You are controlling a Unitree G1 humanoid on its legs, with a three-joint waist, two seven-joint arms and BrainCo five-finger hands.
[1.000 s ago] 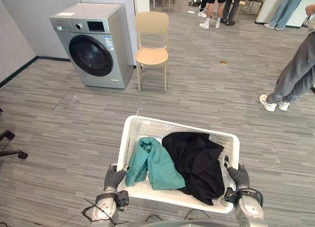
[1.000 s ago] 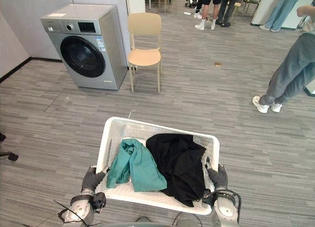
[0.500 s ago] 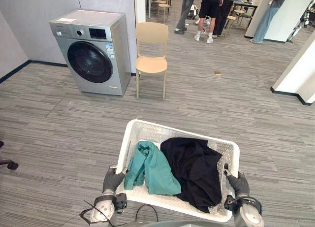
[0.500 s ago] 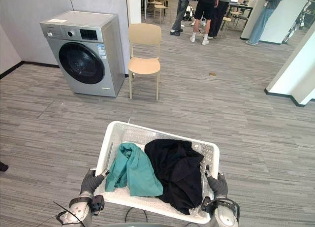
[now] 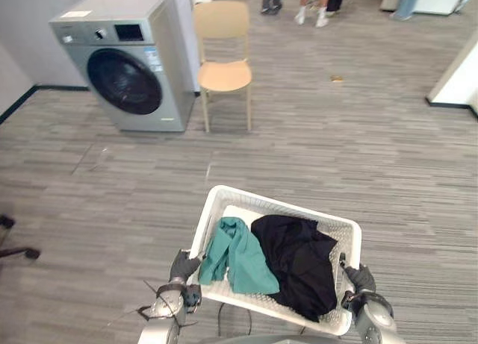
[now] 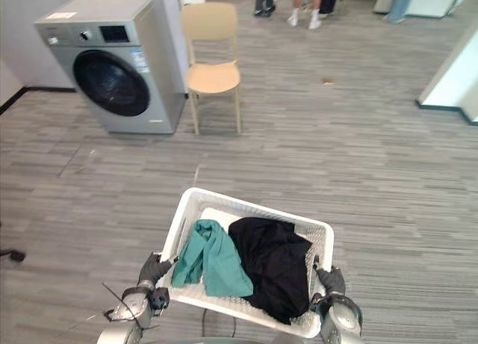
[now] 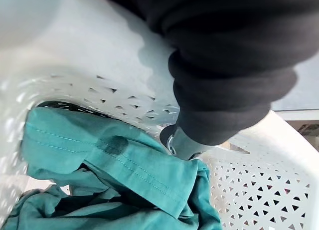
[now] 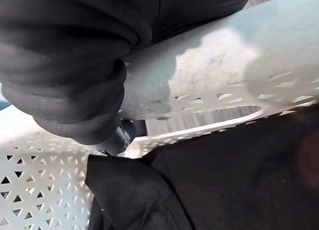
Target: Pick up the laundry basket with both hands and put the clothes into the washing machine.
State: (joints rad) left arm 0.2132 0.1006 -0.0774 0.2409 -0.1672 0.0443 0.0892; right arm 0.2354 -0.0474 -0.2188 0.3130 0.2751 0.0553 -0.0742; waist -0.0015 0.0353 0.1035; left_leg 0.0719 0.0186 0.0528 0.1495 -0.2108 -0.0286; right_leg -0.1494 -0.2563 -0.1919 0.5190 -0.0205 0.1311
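Note:
A white laundry basket [image 5: 278,205] is carried low in front of me, off the grey floor. Inside it a teal garment [image 5: 237,256] lies on the left and a black garment [image 5: 297,260] on the right. My left hand [image 5: 182,266] grips the basket's left rim and my right hand [image 5: 360,278] grips its right rim. In the left wrist view the left hand [image 7: 229,65] curls over the rim [image 7: 89,55] beside the teal cloth [image 7: 99,175]. In the right wrist view the right hand [image 8: 65,65] wraps the rim [image 8: 214,65] above the black cloth [image 8: 224,175]. The grey washing machine [image 5: 123,60] stands far left, its round door closed.
A beige chair [image 5: 222,57] stands right of the washing machine. People's legs [image 5: 310,4] show at the far back. A white wall corner [image 5: 459,75] juts in at the right. An office chair base [image 5: 15,243] sits at the left edge.
The whole picture has shifted as the camera moved; a person who stood at the right has left the picture. Both hands keep the same hold on the basket, clothes unchanged.

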